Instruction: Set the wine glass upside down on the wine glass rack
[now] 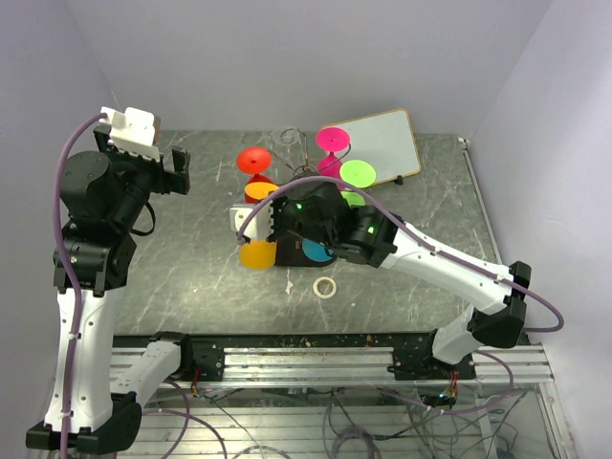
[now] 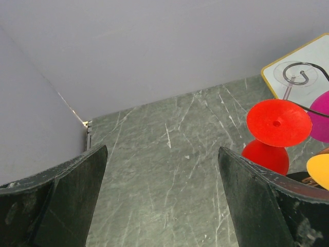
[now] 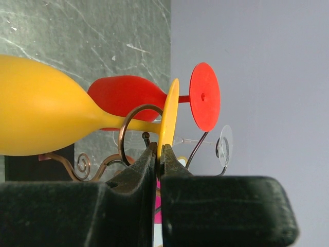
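Observation:
My right gripper [image 3: 159, 149] is shut on the round foot of a yellow-orange wine glass [image 3: 41, 121]. The glass is upside down, foot up and bowl down, and its stem lies inside a curled arm of the dark wire rack [image 3: 120, 135]. In the top view the gripper [image 1: 271, 201] and this glass [image 1: 258, 191] are at the rack's left side, just in front of a red glass [image 1: 253, 160]. My left gripper [image 1: 167, 167] is open and empty at the far left, high above the table [image 2: 162, 200].
Red [image 3: 204, 96], pink [image 1: 333, 141], green [image 1: 358, 173] and clear [image 3: 224, 144] glasses hang on the rack. A blue one [image 1: 318, 251] sits under my right wrist. A white board [image 1: 382, 143] lies at the back right. A tape ring [image 1: 325, 287] lies in front.

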### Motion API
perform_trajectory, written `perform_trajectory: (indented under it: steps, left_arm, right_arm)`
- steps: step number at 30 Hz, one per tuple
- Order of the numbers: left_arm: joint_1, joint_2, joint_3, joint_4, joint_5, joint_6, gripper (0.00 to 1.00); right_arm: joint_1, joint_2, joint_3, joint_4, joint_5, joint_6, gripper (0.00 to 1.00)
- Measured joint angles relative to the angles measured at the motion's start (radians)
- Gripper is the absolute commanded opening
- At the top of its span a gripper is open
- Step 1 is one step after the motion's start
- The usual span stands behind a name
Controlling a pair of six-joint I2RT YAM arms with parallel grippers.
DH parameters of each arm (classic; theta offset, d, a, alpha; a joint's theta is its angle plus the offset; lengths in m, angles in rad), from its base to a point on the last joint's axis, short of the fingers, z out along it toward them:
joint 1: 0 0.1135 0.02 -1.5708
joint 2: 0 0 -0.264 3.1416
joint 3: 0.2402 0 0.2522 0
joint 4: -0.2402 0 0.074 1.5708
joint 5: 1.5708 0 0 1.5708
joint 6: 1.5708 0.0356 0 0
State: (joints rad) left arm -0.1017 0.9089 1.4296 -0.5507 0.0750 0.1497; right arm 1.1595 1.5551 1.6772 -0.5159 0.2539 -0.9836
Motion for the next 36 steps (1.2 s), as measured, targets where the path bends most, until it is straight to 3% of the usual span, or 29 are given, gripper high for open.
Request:
perform_trajectory:
  steps: [36]
  left_arm:
    - [0.000,0.021,-0.011,0.000,0.019,0.011,0.99]
  right_arm:
    - [-0.008,-0.087,-0.094,-0.022,0.007,-0.064,0.02]
